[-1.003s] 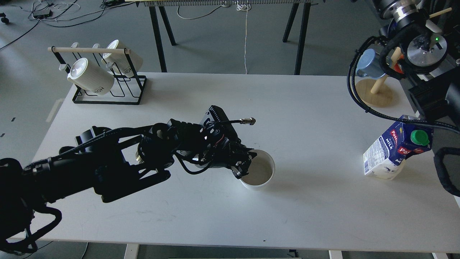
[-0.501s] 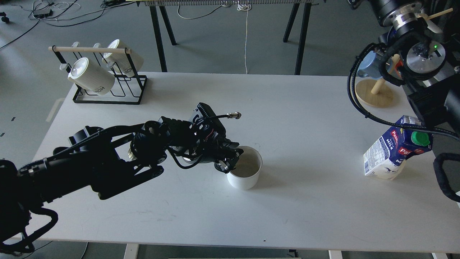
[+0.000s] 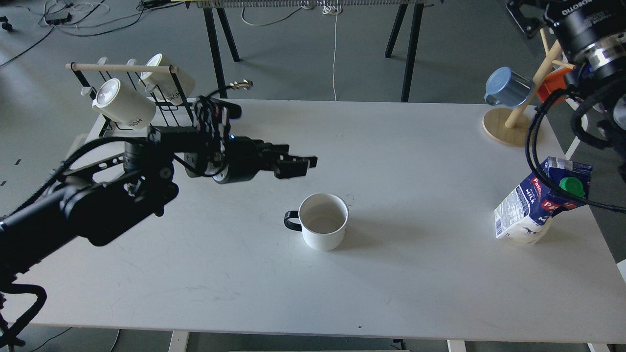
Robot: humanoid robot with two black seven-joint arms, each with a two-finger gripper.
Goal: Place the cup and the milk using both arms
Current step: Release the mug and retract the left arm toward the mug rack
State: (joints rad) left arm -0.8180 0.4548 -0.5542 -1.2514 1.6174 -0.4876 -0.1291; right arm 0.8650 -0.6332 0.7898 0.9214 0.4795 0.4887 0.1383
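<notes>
The cup (image 3: 323, 221) is a white mug with a black loop handle pointing left. It stands upright and free in the middle of the white table (image 3: 415, 146). My left gripper (image 3: 305, 165) hangs above and behind it to the left, fingers pointing right, open and empty, clear of the cup. The milk (image 3: 533, 208) is a blue and white carton with a green cap. It stands upright near the table's right edge, with black cables (image 3: 538, 171) crossing in front of it. Only upper parts of my right arm (image 3: 584, 29) show at the top right, and its fingers are out of view.
A black wire rack (image 3: 146, 129) with two cream mugs stands at the back left, just behind my left arm. A wooden mug tree (image 3: 511, 124) with a blue mug (image 3: 506, 88) and an orange mug stands at the back right. Table legs and cords lie beyond the far edge.
My left gripper let go of the cup and drew back up and to the left. The cup slid slightly left and now stands alone. My right arm moved right and toward the front; the milk stayed put.
</notes>
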